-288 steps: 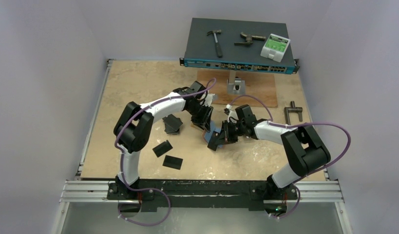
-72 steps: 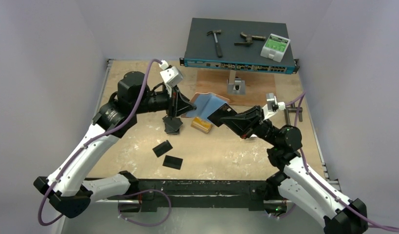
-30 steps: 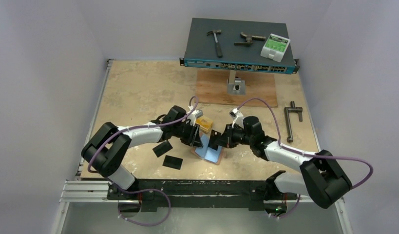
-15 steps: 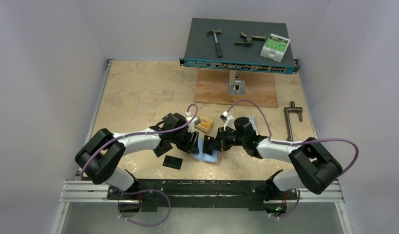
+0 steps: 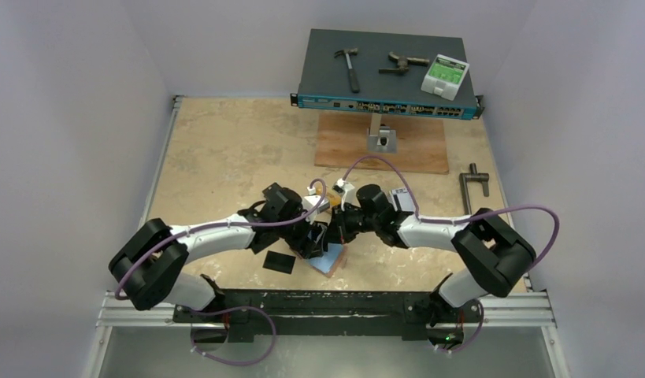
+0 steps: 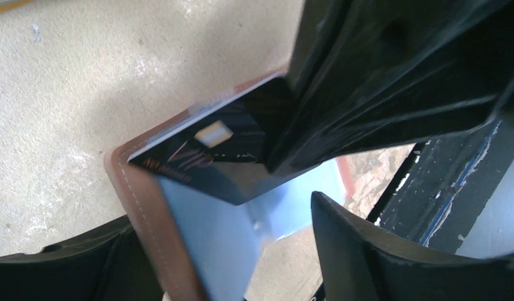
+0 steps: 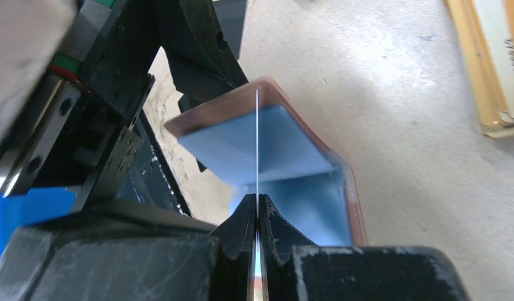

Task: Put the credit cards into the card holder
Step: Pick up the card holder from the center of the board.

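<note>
The counter (image 5: 224, 150) carried the work close to the middle of its near edge, where the two arms met nose to nose over the card holder (image 5: 330, 260). The holder stood open in a V, salmon-brown leather outside and blue lining inside, with one flap raised. The left claw (image 6: 223, 257) straddled that flap, its fingers set wide apart and one against the stitched leather edge; whether it truly gripped the flap I cannot tell. The right claw (image 7: 257, 216) was pinched tight on a black credit card (image 6: 223, 147), held edge-on and reaching in between the flaps. A spare black card (image 5: 279, 261) lay just left of the holder, and an orange-gold stack (image 7: 492, 75) sat a little farther from the near edge.

The step in hand looked like seating the card in a slot. To do it well, the card should run parallel to the lining and slide along it, not stab at the fold. The left claw should steady the flap so that the slot mouth gapes. The push should be slow and straight, with the pinch let go only once the card sits deep.
</note>
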Robot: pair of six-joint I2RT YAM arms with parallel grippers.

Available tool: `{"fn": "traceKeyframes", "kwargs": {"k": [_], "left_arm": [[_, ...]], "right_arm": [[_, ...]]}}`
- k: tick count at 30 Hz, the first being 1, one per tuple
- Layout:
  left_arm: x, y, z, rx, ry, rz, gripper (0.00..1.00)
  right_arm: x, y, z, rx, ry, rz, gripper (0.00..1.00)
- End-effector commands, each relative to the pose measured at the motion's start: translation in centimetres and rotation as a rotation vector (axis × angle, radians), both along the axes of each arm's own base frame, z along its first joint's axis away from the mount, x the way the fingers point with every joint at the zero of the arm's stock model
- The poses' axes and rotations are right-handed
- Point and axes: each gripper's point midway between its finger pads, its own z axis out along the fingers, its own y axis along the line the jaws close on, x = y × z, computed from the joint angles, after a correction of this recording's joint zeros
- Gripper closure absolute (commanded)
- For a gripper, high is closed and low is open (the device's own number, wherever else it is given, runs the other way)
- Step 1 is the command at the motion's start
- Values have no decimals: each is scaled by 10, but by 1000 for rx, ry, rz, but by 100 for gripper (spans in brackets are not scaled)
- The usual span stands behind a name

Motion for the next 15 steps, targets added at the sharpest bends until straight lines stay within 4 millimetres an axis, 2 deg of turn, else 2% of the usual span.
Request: {"fn": "traceKeyframes", "kwargs": {"k": [1,3,8,12,15], "left_arm": [[6,-9,24,-46,-117,-97,19],[7,-7,29,-36,-142,-117,11],[19,4,48,16,-206,-105,4],[33,11,73,38,-215,-57,0],[39,18,96,79,-274,-151,0]], "right_arm": [[-1,11,0,-36,-29,46,100],[-5,7,-12,-78,-11,41,100],[-15,-2,-33,-134,25,27,100],[-20,-8,-44,-181,38,21,100],[-17,-13,-45,-218,27,4,100]]}}
